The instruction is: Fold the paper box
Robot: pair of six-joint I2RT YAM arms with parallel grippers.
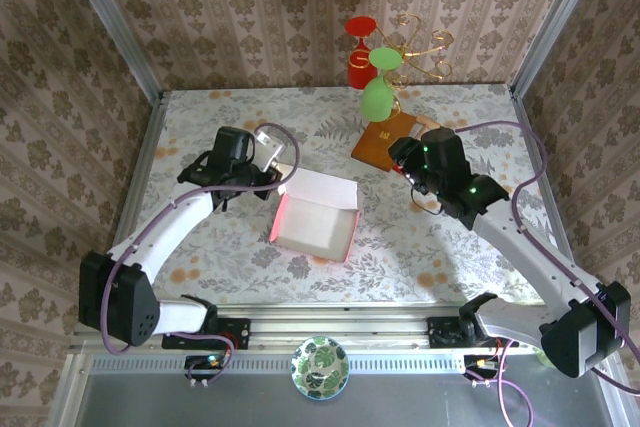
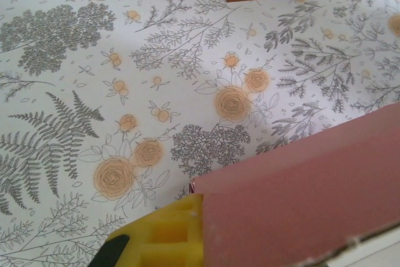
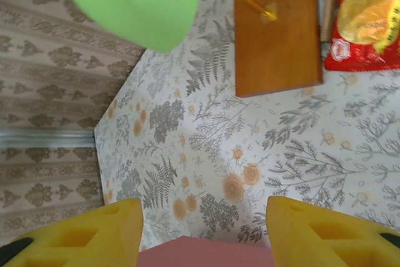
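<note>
Pink thin-cardboard paper box, white inside, partly erected, centre of tabletop. Left end effector clamped on box's far-left wall. Right end effector wide, holding nothing, beside box's right edge. Step, as judged: raising walls. Next: right closes on right wall, folds it

open-topped paper box on table

The floral table bears a paper box; brown board; red packet.
</note>
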